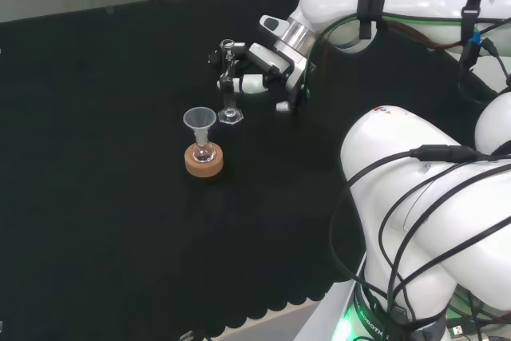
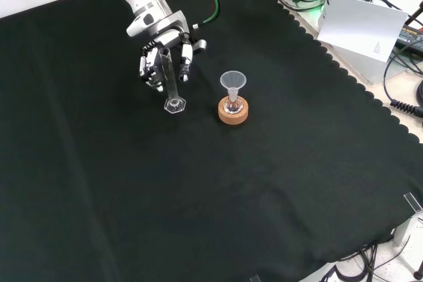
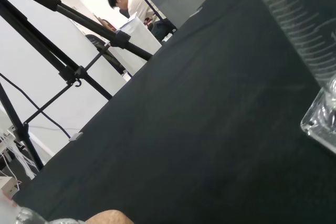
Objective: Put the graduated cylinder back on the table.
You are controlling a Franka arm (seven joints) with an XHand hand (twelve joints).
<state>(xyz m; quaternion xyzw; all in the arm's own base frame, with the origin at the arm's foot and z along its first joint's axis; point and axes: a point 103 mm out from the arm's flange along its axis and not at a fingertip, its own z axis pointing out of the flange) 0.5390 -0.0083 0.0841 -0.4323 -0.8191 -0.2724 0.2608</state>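
Partly open around the clear glass graduated cylinder with curled fingers, the black-and-white hand leaves its foot at the black cloth — keep it flat, clear of the cork-ringed funnel flask.

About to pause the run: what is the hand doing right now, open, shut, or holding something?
Hand: partly open around the graduated cylinder, whose base is at the black cloth.

From behind the arm we overlook the worktop; from the front we look down; both share the cork stand; the wrist skims low.
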